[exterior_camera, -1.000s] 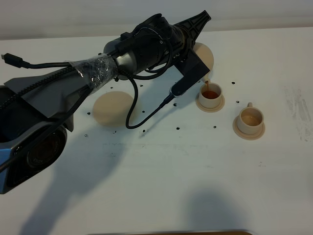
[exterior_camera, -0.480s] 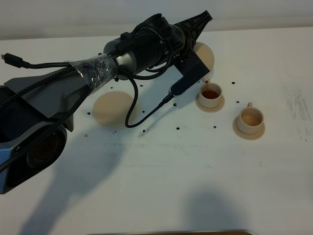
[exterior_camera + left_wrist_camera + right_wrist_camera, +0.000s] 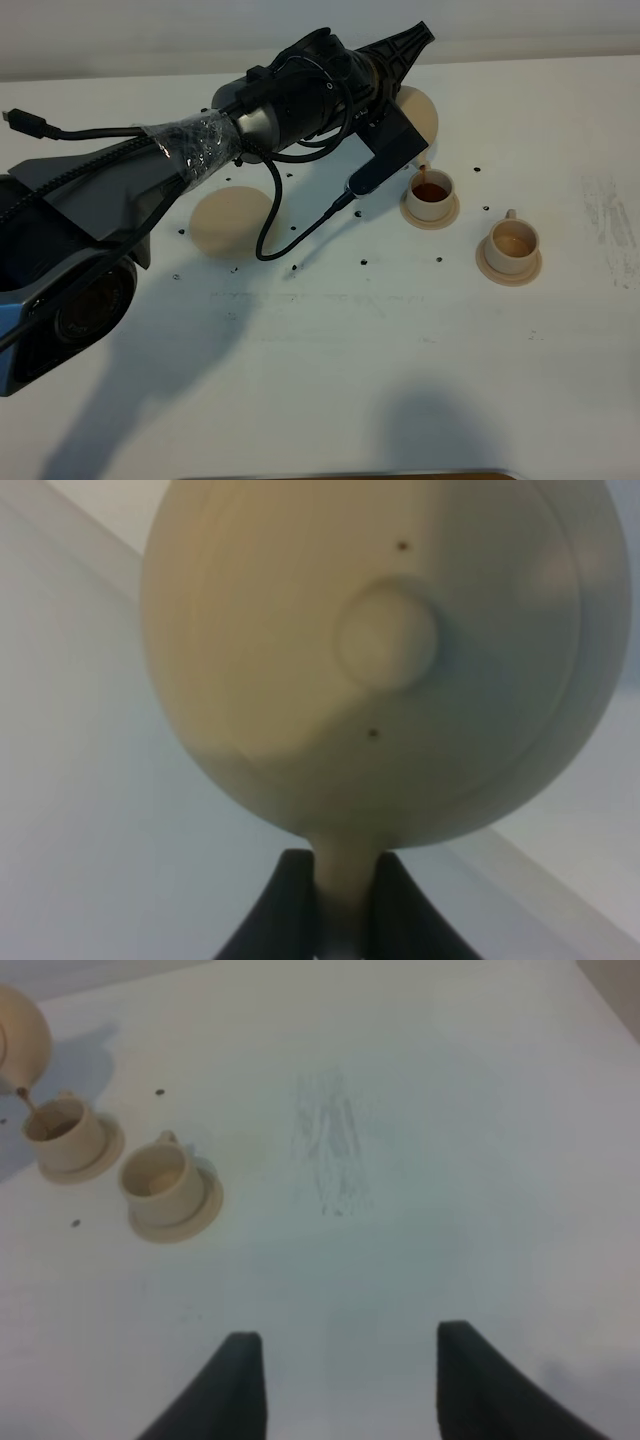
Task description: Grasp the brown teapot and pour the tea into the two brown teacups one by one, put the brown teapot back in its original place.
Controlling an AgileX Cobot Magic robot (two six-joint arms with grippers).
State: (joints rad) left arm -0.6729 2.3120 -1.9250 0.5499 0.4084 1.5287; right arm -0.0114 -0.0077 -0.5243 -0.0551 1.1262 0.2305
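hardly any change, at most a touch more tea (image 3: 431, 192) in the fuller teacup (image 3: 432, 205)

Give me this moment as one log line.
left gripper: shut on teapot handle | teapot: tilted, pouring into nearer cup | farther cup: no stream | big saucer: bare | right gripper: open, empty

The left arm (image 3: 200, 150) stretches slantwise above the left half of the bench (image 3: 330, 380). Its cable (image 3: 268, 235) loops down beside the large saucer (image 3: 232, 220). From that side the arm blocks any reach to the tilted teapot (image 3: 420, 108) and the filled teacup (image 3: 431, 195) under its spout. The second teacup (image 3: 511, 247) stands near the first, with only a narrow gap between them. Bare bench runs in front of both cups and off to the right, where the right pincer (image 3: 348, 1345) hangs with jaws apart over open surface.
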